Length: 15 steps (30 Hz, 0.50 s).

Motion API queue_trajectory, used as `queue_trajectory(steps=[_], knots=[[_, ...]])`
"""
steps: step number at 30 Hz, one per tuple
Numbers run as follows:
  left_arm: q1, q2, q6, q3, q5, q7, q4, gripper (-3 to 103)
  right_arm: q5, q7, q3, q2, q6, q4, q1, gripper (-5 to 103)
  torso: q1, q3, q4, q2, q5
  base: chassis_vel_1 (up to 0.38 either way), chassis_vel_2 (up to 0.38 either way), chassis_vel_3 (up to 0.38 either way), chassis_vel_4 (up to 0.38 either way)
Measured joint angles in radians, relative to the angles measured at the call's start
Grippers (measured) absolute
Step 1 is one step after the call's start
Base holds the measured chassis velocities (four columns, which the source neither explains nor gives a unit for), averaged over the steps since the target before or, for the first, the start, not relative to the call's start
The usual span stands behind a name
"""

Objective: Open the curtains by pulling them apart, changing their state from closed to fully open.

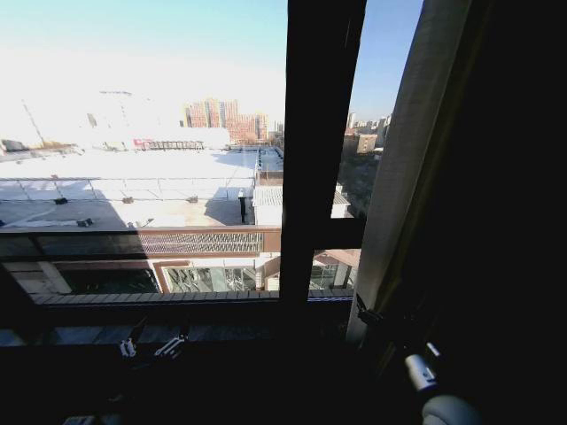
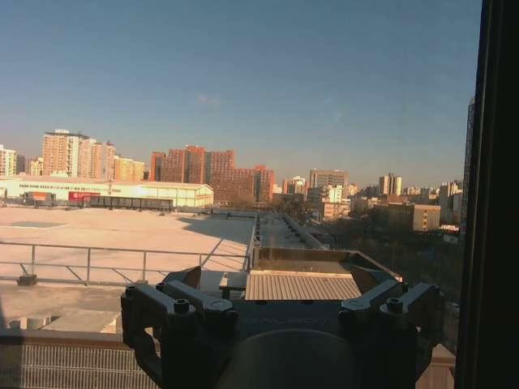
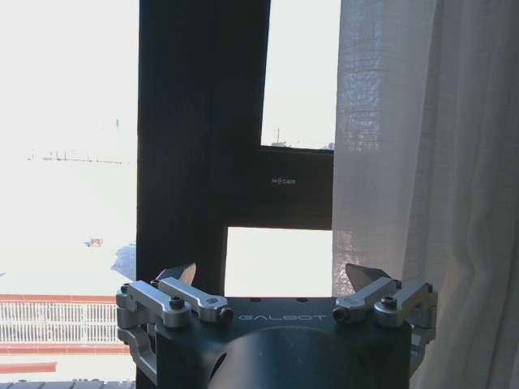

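Curtain (image 3: 422, 162) at frame right: thin woven cloth, linen-like grid weave, matt, off-white, light passes through the pleats. Window frame (image 3: 203, 121), centre: dark, matt, smooth; metal or painted wood, can't tell. My right gripper (image 3: 276, 279), jaws apart: brushed silver metal links with black screws on a matt black body. My left gripper (image 2: 280, 284): the same silver links on a black body.

Dark window frame (image 1: 306, 150) against sunlit rooftops (image 1: 133, 168)
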Motion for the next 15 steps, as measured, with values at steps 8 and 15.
queue_trajectory(steps=[8,15], knots=[[-0.003,-0.001,-0.003,-0.001,0.002,0.003,0.000,100,0.001,0.000,0.001,0.001,0.002,0.000,0.004,100,0.000,0.000,0.0000,0.000,0.0000,0.348,0.355,-0.343,-0.348],[-0.008,0.000,-0.003,-0.014,0.001,0.024,0.000,100,0.001,0.000,-0.012,0.004,0.004,-0.002,0.008,100,0.000,0.000,0.0002,0.000,0.0001,0.361,0.362,-0.359,-0.356]])
